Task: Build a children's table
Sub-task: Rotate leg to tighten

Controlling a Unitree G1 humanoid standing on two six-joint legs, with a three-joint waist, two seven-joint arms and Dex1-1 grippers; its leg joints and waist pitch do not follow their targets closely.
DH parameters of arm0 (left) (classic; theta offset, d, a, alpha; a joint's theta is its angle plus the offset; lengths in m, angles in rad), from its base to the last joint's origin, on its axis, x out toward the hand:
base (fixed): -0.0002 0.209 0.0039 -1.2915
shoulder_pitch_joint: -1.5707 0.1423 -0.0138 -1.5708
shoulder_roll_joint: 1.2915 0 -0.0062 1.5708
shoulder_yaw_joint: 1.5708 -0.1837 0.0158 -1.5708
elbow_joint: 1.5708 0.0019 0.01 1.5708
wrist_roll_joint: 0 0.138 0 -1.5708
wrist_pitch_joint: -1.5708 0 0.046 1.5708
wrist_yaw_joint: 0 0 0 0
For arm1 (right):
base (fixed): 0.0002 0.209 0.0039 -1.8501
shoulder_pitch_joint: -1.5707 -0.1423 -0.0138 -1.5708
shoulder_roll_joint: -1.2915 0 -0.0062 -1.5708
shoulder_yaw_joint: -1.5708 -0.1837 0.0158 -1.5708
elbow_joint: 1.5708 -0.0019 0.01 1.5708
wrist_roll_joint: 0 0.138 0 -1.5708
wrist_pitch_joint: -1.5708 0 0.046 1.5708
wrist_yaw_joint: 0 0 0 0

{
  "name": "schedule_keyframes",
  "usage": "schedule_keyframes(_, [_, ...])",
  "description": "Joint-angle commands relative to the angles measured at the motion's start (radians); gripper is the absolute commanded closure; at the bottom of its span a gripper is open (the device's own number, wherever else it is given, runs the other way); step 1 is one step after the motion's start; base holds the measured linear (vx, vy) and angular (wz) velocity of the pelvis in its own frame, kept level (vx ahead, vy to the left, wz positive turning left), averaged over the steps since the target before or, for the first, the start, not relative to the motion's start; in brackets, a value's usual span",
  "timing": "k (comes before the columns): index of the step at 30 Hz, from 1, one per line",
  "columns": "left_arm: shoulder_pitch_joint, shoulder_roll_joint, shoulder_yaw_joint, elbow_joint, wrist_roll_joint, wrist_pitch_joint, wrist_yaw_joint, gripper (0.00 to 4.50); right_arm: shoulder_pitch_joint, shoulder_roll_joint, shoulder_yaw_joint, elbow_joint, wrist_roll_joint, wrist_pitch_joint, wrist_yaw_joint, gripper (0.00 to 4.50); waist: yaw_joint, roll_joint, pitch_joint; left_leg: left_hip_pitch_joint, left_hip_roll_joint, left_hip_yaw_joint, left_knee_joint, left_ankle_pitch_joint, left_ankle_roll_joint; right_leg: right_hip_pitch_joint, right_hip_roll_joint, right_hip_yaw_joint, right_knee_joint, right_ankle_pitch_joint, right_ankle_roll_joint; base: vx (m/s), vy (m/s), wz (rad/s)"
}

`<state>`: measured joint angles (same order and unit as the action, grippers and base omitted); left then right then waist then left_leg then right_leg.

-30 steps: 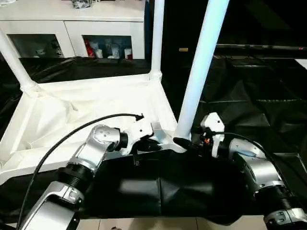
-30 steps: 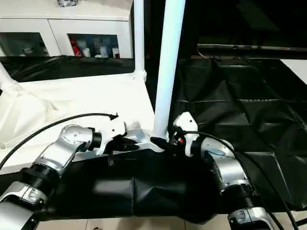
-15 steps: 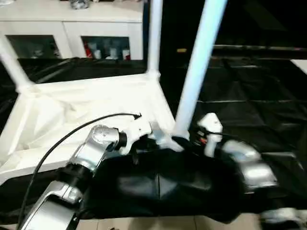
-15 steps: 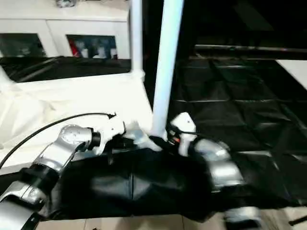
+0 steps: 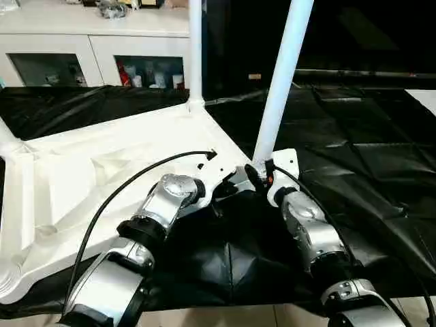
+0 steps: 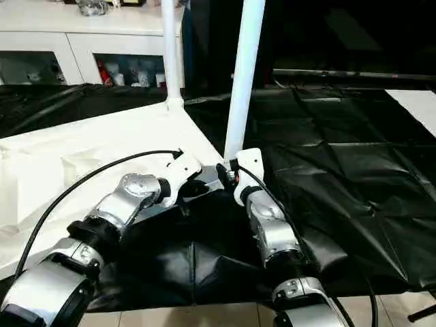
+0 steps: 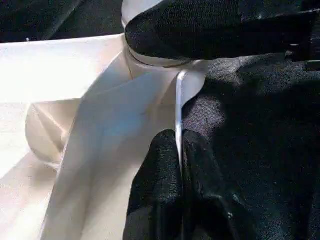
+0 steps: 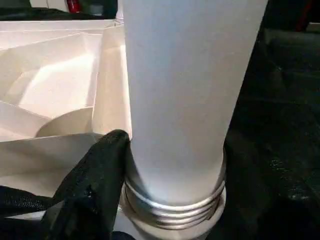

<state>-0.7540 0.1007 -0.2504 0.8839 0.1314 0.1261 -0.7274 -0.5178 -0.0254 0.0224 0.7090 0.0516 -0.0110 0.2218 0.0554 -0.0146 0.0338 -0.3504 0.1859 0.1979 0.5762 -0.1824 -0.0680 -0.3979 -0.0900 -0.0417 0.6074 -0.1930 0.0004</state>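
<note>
Now right gripper [image 8: 165,165] clasps leg [image 5: 281,82].

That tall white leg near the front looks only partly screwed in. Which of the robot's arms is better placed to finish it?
Probably the right. The right gripper already clasps the leg at its base, where threads show above the corner socket. The left gripper is shut on the tabletop edge, steadying it.

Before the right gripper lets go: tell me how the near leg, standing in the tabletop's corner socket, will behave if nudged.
The leg probably tips easily: it is tall and slim, and silver thread rings show above the socket, so it looks not fully seated. It looks like a stiff hollow tube, likely light. Its smooth surface may slip in the right gripper.
</note>
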Motion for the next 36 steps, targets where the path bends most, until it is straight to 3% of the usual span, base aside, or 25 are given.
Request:
schedule_keyframes(1, [0.021, -0.031, 0.018, 0.025, -0.042, -0.018, 0.001, 4.50, 0.015, 0.039, 0.062, -0.011, 0.024, 0.000, 0.135, 1.27, 0.004, -0.020, -0.039, 0.000, 0.032, -0.027, -0.075, -0.337, 0.043, 0.022, -0.056, 0.033, -0.113, -0.500, -0.086, 0.000, 0.000, 0.00])
schedule_keyframes(2, [0.022, -0.025, 0.020, 0.025, -0.044, -0.022, -0.011, 4.50, 0.015, 0.028, 0.057, -0.018, 0.026, -0.008, 0.151, 1.13, 0.004, -0.020, -0.039, 0.000, 0.032, -0.027, -0.075, -0.337, 0.043, 0.022, -0.056, 0.033, -0.113, -0.500, -0.086, 0.000, 0.000, 0.00])
schedule_keyframes(4, [0.026, -0.003, 0.028, 0.022, -0.054, -0.039, -0.050, 4.50, 0.013, -0.023, 0.050, -0.047, 0.039, -0.011, 0.211, 1.03, 0.008, -0.023, -0.043, -0.007, 0.034, -0.024, -0.073, -0.285, 0.062, 0.029, -0.055, 0.033, -0.103, -0.413, -0.110, 0.000, 0.000, 0.00])
schedule_keyframes(6, [0.037, 0.019, 0.028, 0.006, -0.064, -0.056, -0.102, 4.50, 0.021, -0.071, 0.052, -0.091, 0.065, 0.029, 0.296, 0.85, 0.011, -0.025, -0.044, -0.011, 0.033, -0.022, -0.070, -0.254, 0.077, 0.035, -0.052, 0.032, -0.097, -0.353, -0.133, 0.000, 0.000, 0.00])
schedule_keyframes(8, [0.046, 0.035, 0.027, -0.009, -0.073, -0.073, -0.145, 4.50, 0.029, -0.110, 0.065, -0.116, 0.065, 0.044, 0.347, 0.73, 0.015, -0.024, -0.044, -0.013, 0.035, -0.020, -0.069, -0.236, 0.086, 0.037, -0.054, 0.032, -0.095, -0.335, -0.139, 0.000, 0.000, 0.00])
schedule_keyframes(9, [0.072, 0.064, 0.023, -0.054, -0.098, -0.086, -0.239, 4.50, 0.052, -0.188, 0.090, -0.173, 0.076, 0.074, 0.463, 0.73, 0.018, -0.025, -0.046, -0.013, 0.036, -0.019, -0.067, -0.217, 0.092, 0.040, -0.055, 0.032, -0.092, -0.308, -0.148, 0.000, 0.000, 0.00])
schedule_keyframes(10, [0.080, 0.073, 0.021, -0.070, -0.106, -0.085, -0.269, 4.50, 0.059, -0.208, 0.094, -0.190, 0.080, 0.082, 0.496, 0.73, 0.019, -0.023, -0.046, -0.015, 0.036, -0.020, -0.067, -0.206, 0.096, 0.041, -0.055, 0.031, -0.090, -0.292, -0.153, 0.000, 0.000, 0.00])
schedule_keyframes(18, [0.157, 0.163, -0.001, -0.237, -0.186, -0.040, -0.516, 4.50, 0.109, -0.339, 0.108, -0.306, 0.141, 0.153, 0.737, 0.73, 0.029, -0.016, -0.050, -0.008, 0.046, -0.013, -0.061, -0.143, 0.113, 0.040, -0.049, 0.032, -0.066, -0.111, -0.236, 0.000, 0.000, 0.00])
schedule_keyframes(20, [0.171, 0.179, 0.000, -0.270, -0.201, -0.021, -0.545, 4.50, 0.113, -0.353, 0.116, -0.319, 0.156, 0.165, 0.763, 0.73, 0.033, -0.016, -0.047, -0.007, 0.046, -0.011, -0.061, -0.161, 0.108, 0.040, -0.048, 0.031, -0.065, -0.115, -0.246, 0.000, 0.000, 0.00])
schedule_keyframes(23, [0.178, 0.185, 0.004, -0.284, -0.202, -0.015, -0.557, 4.50, 0.115, -0.360, 0.121, -0.323, 0.155, 0.169, 0.785, 0.73, 0.036, -0.017, -0.045, -0.006, 0.045, -0.011, -0.063, -0.187, 0.089, 0.039, -0.053, 0.032, -0.072, -0.172, -0.228, 0.000, 0.000, 0.00])
schedule_keyframes(27, [0.180, 0.189, 0.013, -0.285, -0.194, -0.012, -0.553, 4.50, 0.115, -0.369, 0.139, -0.308, 0.132, 0.161, 0.806, 1.17, 0.034, -0.018, -0.044, -0.006, 0.044, -0.013, -0.065, -0.196, 0.069, 0.039, -0.054, 0.033, -0.077, -0.231, -0.201, 0.000, 0.000, 0.00])
schedule_keyframes(30, [0.180, 0.192, 0.017, -0.289, -0.193, -0.007, -0.542, 4.50, 0.117, -0.374, 0.149, -0.309, 0.126, 0.159, 0.816, 1.25, 0.034, -0.018, -0.045, -0.006, 0.044, -0.014, -0.065, -0.184, 0.069, 0.039, -0.053, 0.033, -0.074, -0.208, -0.203, 0.000, 0.000, 0.00])
schedule_keyframes(31, [0.180, 0.192, 0.017, -0.289, -0.192, -0.007, -0.539, 4.50, 0.117, -0.375, 0.150, -0.309, 0.125, 0.159, 0.817, 1.25, 0.034, -0.026, -0.045, -0.007, 0.043, -0.013, -0.064, -0.179, 0.072, 0.040, -0.052, 0.033, -0.074, -0.202, -0.203, 0.000, 0.000, 0.00])
schedule_keyframes(36, [0.179, 0.194, 0.021, -0.287, -0.188, -0.008, -0.530, 4.50, 0.119, -0.384, 0.165, -0.297, 0.100, 0.134, 0.812, 1.25, 0.035, -0.025, -0.044, -0.008, 0.042, -0.013, -0.062, -0.170, 0.078, 0.040, -0.054, 0.033, -0.073, -0.206, -0.198, 0.000, 0.000, 0.00])
